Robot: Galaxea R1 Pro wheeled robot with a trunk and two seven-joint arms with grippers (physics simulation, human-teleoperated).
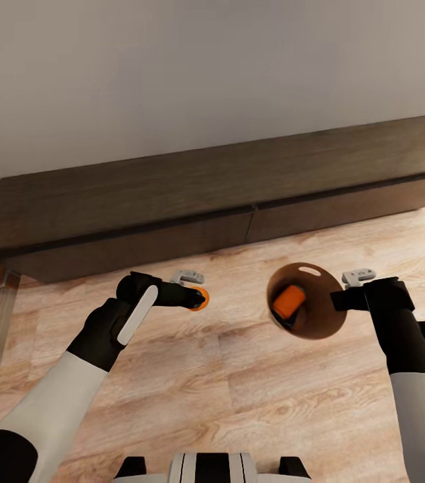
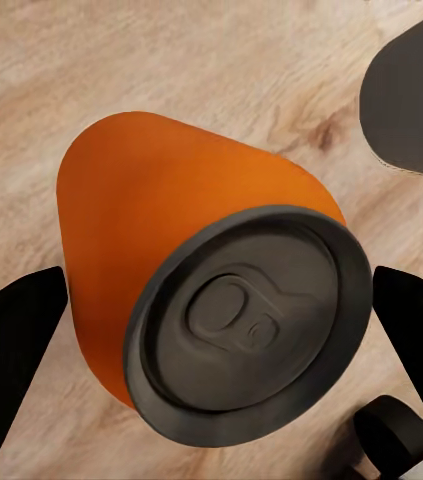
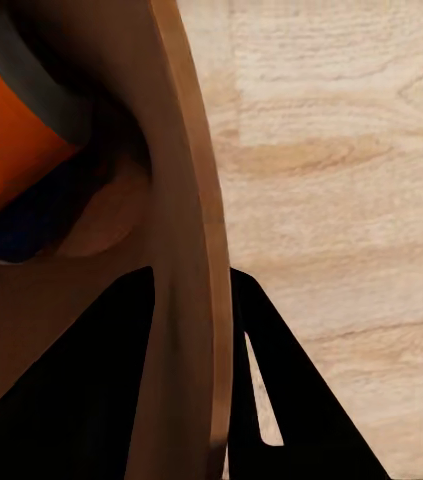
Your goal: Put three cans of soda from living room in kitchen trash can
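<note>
While left claw (image 1: 198, 297) grips an orange soda can (image 2: 186, 275), right claw (image 1: 342, 299) pinches copper-lined round bin's rim (image 1: 310, 271) w/ orange can (image 1: 288, 301) inside.

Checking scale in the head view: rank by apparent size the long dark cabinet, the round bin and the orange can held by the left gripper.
1. Long dark low cabinet
2. Round brown-lined bin
3. Orange can in the left gripper, mostly hidden

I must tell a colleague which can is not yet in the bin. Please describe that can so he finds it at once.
Start at the long dark cabinet by the wall and look down to the wood floor before it. There the left gripper holds an orange can. The other cans lie inside the bin that the right gripper grips.
</note>
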